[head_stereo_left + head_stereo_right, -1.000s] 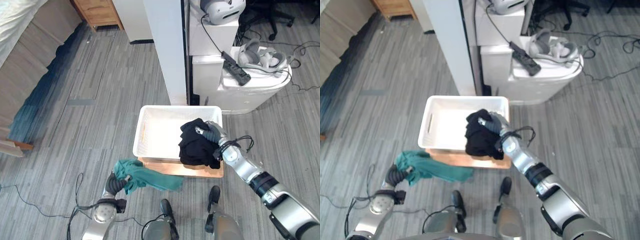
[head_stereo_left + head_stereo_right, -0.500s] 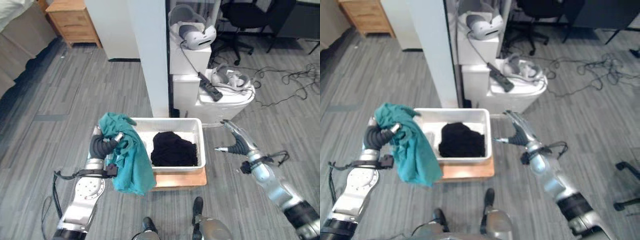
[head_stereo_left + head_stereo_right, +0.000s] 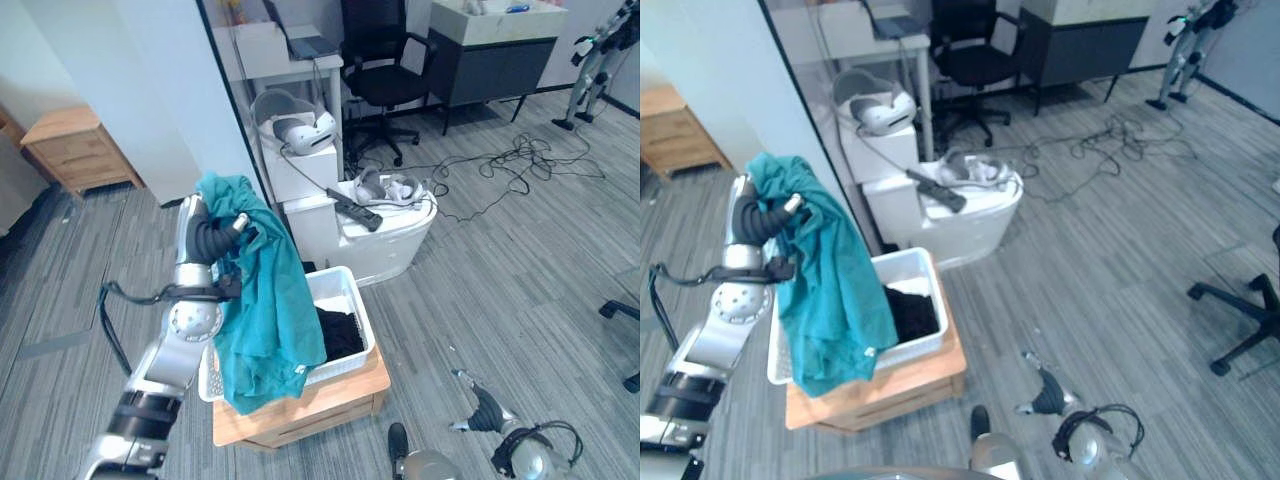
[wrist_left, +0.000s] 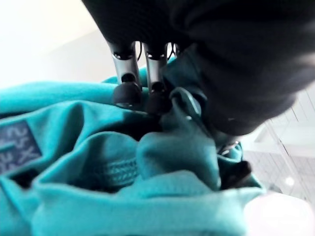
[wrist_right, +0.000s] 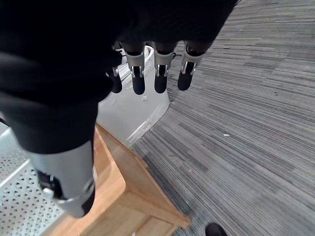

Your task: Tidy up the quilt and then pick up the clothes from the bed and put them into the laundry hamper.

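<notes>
My left hand [image 3: 213,236] is raised high and shut on a teal garment [image 3: 266,312], which hangs down over the left half of the white laundry hamper [image 3: 352,298]. In the left wrist view my fingers [image 4: 127,92] curl into the teal cloth [image 4: 93,196]. A pile of black clothes [image 3: 340,335] lies inside the hamper. Low at the right, my right hand [image 3: 486,411] hangs open and empty, apart from the hamper. Its straight fingers [image 5: 160,78] point over the floor.
The hamper stands on a low wooden platform [image 3: 310,405]. Behind it a white cabinet [image 3: 385,225] carries headsets and a black remote [image 3: 352,211]. A white pillar [image 3: 170,90], a wooden nightstand [image 3: 75,145], an office chair [image 3: 385,60] and floor cables [image 3: 500,165] lie beyond.
The camera has tilted up. The right hand let the black clothes go into the hamper and dropped low to the right. The left hand lifted the teal garment from near the floor to above the hamper.
</notes>
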Controlling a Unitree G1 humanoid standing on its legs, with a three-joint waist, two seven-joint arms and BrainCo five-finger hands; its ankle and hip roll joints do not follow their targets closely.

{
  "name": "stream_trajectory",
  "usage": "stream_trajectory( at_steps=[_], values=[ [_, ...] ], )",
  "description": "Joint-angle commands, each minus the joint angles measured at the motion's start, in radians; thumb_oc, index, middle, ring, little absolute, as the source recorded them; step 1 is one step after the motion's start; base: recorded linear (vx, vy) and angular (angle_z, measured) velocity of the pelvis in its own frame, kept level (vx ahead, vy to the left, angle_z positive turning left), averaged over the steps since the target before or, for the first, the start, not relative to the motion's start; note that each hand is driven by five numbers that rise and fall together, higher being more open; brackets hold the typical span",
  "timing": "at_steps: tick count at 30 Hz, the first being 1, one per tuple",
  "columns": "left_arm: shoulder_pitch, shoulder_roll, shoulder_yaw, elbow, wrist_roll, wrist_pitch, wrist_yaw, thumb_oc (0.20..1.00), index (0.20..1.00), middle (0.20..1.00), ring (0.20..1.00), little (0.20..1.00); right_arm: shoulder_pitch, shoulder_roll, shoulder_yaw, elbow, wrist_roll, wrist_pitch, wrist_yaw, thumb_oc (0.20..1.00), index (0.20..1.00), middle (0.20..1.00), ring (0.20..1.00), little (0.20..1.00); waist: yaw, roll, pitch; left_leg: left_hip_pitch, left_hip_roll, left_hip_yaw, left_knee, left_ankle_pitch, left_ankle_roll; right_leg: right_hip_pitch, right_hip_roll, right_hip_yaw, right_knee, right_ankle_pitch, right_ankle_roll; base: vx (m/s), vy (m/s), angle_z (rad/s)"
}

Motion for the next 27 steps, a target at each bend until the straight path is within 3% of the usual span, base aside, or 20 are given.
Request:
stream_trajectory(
  at_steps=[1, 8, 12, 17, 20, 21, 22, 27],
  values=[
    [-0.133, 0.070, -0.036, 0.041, 0.054, -0.009, 0.065, 0.200, 0.200, 0.200, 0.200, 0.200, -0.045, -0.021, 0.011, -0.026, -0.009, -0.039, -0.012, 1.000, 1.000, 1.000, 1.000, 1.000, -0.016, 0.007, 0.010, -0.013, 0.025, 0.056, 0.000, 0.019, -0.008, 0.110, -0.082, -0.038, 0.002, -0.187, 0.133, 0.04, -0.006, -0.08],
    [-0.182, 0.065, -0.103, 0.069, 0.141, 0.012, 0.078, 0.200, 0.200, 0.200, 0.200, 0.200, -0.058, -0.004, 0.032, 0.014, -0.021, -0.030, -0.031, 1.000, 1.000, 1.000, 1.000, 1.000, -0.032, 0.014, 0.022, -0.020, 0.020, 0.072, 0.000, 0.016, -0.009, 0.093, -0.089, -0.031, 0.002, -0.179, 0.142, 0.01, 0.001, -0.05],
    [-0.176, 0.040, -0.206, 0.106, 0.213, 0.011, 0.038, 0.200, 0.200, 0.200, 0.200, 0.200, -0.101, -0.011, 0.043, 0.017, -0.018, -0.019, -0.053, 1.000, 1.000, 1.000, 1.000, 1.000, -0.048, 0.013, 0.084, -0.069, 0.025, 0.084, 0.000, 0.025, -0.009, 0.027, -0.100, -0.017, 0.002, -0.156, 0.150, -0.10, 0.029, -0.04],
    [-0.122, 0.007, -0.233, 0.145, 0.238, 0.018, -0.001, 0.200, 0.200, 0.200, 0.200, 0.200, -0.149, 0.007, 0.053, 0.058, -0.028, -0.004, -0.069, 1.000, 1.000, 1.000, 1.000, 1.000, -0.040, 0.019, 0.132, -0.114, 0.030, 0.095, 0.000, 0.036, -0.009, -0.027, -0.108, -0.009, 0.002, -0.139, 0.152, -0.10, 0.037, -0.14],
    [-0.063, -0.045, -0.231, 0.233, 0.247, 0.054, -0.030, 0.216, 0.216, 0.216, 0.216, 0.216, -0.198, 0.026, 0.067, 0.092, -0.028, 0.007, -0.078, 1.000, 1.000, 1.000, 1.000, 1.000, -0.031, 0.014, 0.167, -0.147, 0.037, 0.101, 0.000, 0.044, -0.009, -0.065, -0.110, 0.000, 0.002, -0.126, 0.148, -0.10, 0.034, -0.16],
    [-0.051, -0.057, -0.224, 0.257, 0.240, 0.065, -0.037, 0.576, 0.576, 0.576, 0.576, 0.576, -0.208, 0.033, 0.070, 0.108, -0.027, 0.012, -0.077, 1.000, 1.000, 1.000, 1.000, 1.000, -0.026, 0.012, 0.175, -0.154, 0.039, 0.101, 0.000, 0.046, -0.010, -0.071, -0.111, 0.001, 0.002, -0.123, 0.148, -0.08, 0.022, -0.12],
    [-0.038, -0.076, -0.209, 0.290, 0.218, 0.078, -0.041, 1.000, 1.000, 1.000, 1.000, 1.000, -0.220, 0.042, 0.074, 0.117, -0.026, 0.016, -0.077, 1.000, 1.000, 1.000, 1.000, 1.000, -0.020, 0.009, 0.182, -0.160, 0.039, 0.101, 0.000, 0.048, -0.009, -0.078, -0.111, 0.001, 0.002, -0.120, 0.146, -0.06, 0.011, -0.04],
    [0.014, -0.111, -0.139, 0.343, 0.097, 0.082, -0.050, 1.000, 1.000, 1.000, 1.000, 1.000, -0.230, 0.049, 0.079, 0.137, -0.020, 0.026, -0.070, 1.000, 1.000, 1.000, 1.000, 1.000, -0.001, 0.005, 0.179, -0.171, 0.041, 0.097, 0.000, 0.050, -0.009, -0.088, -0.109, 0.002, 0.002, -0.117, 0.140, 0.00, 0.005, -0.02]
  ],
)
